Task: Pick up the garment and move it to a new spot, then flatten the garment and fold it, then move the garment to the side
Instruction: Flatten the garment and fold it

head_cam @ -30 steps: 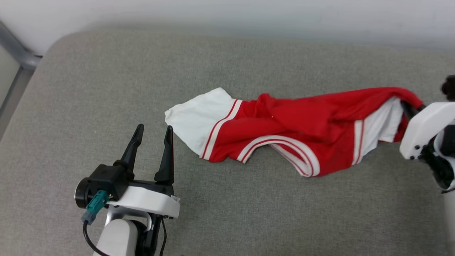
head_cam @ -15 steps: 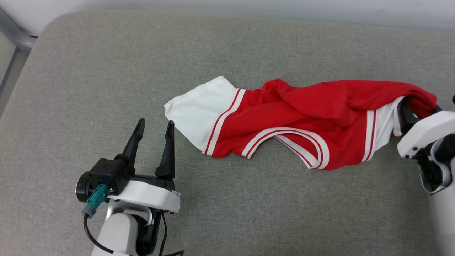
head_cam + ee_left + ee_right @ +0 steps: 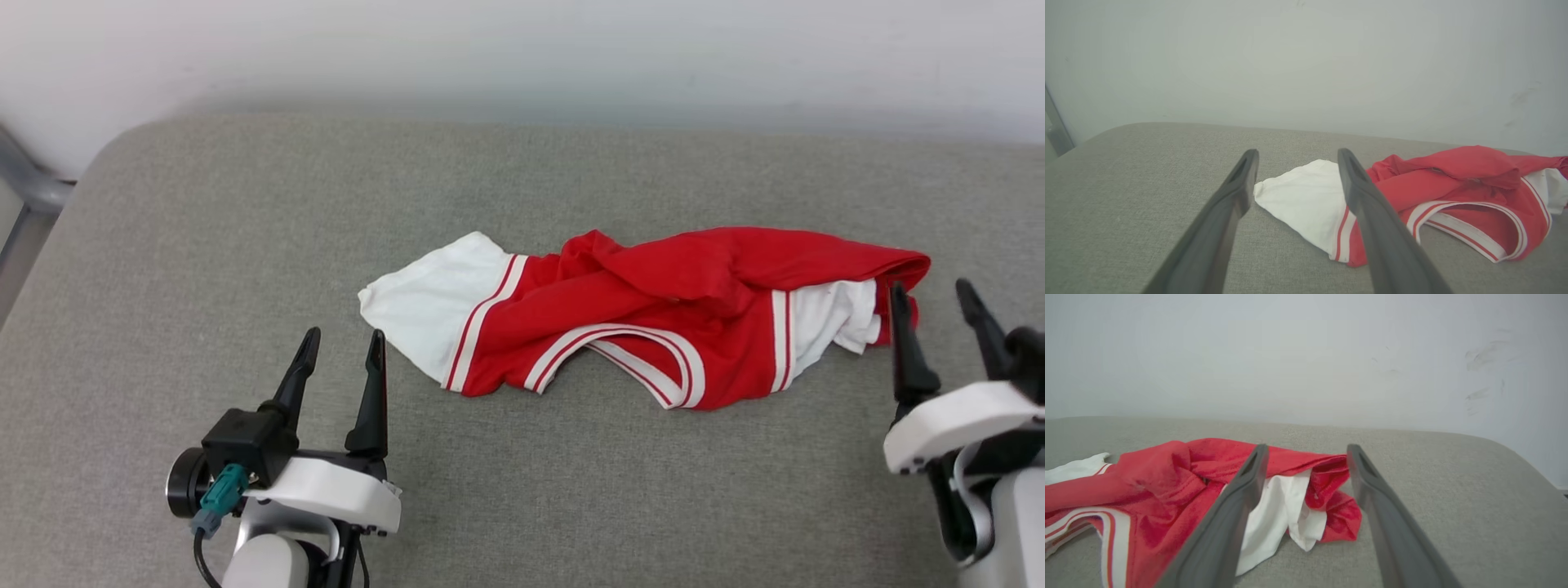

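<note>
The garment [image 3: 653,314], red with white sleeves and striped trim, lies crumpled in a long bundle on the grey cushion [image 3: 245,212]. One white sleeve points left, the other is bunched at the right end. My right gripper [image 3: 931,294] stands open just right of that end, with nothing between its fingers. In the right wrist view the garment [image 3: 1175,477] lies past my right gripper [image 3: 1306,451]. My left gripper [image 3: 341,341] is open, a little left of the white sleeve. The left wrist view shows the sleeve of the garment [image 3: 1302,200] beyond my left gripper [image 3: 1296,155].
A pale wall [image 3: 522,57] rises behind the cushion's far edge. A grey metal frame [image 3: 24,184] stands at the far left beside the cushion's rounded corner. Bare cushion stretches in front of the garment and to its left.
My right gripper has let go of the garment's right end, opened and drawn back toward me. The garment has settled onto the cushion. The head camera has shifted; the left arm has not moved.
</note>
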`<state>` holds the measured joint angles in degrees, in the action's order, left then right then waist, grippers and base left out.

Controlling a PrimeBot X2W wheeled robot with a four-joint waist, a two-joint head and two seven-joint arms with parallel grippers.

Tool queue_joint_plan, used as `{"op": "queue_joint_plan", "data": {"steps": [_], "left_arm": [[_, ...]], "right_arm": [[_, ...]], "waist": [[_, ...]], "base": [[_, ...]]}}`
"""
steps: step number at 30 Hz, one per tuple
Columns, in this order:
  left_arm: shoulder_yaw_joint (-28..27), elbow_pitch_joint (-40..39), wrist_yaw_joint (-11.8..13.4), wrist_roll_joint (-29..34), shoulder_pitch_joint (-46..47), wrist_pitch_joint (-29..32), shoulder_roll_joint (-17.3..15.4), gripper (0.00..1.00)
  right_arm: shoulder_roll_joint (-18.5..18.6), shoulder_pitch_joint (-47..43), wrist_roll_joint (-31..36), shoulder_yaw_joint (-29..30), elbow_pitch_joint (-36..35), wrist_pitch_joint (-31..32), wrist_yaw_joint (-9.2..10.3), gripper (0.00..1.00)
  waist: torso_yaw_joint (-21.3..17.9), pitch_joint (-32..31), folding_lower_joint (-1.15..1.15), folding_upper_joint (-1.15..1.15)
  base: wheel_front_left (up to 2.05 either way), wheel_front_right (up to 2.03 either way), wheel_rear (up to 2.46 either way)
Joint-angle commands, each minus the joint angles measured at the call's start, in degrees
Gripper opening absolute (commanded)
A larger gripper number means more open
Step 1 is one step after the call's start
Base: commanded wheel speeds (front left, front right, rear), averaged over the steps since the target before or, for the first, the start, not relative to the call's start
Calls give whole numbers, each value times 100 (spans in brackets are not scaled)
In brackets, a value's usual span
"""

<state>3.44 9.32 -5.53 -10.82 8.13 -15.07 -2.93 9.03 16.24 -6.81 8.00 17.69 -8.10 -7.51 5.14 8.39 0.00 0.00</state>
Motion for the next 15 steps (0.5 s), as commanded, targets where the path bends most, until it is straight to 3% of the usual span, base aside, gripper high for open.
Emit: {"op": "queue_joint_plan", "data": {"steps": [1,9,15], "left_arm": [[-10,10,22,15,-86,-14,5,100],[-42,69,44,4,-195,-14,5,100],[0,38,41,-19,-59,-14,5,100]], "right_arm": [[-84,-194,49,26,-143,112,4,100],[-340,-1200,2,-98,-1209,1726,4,100],[-78,-1115,-300,-331,-1510,3231,3,100]], "waist": [[-83,-124,0,0],[-178,-242,0,0],[-142,-62,0,0]], "base": [[0,0,0],[0,0,0],[0,0,0]]}}
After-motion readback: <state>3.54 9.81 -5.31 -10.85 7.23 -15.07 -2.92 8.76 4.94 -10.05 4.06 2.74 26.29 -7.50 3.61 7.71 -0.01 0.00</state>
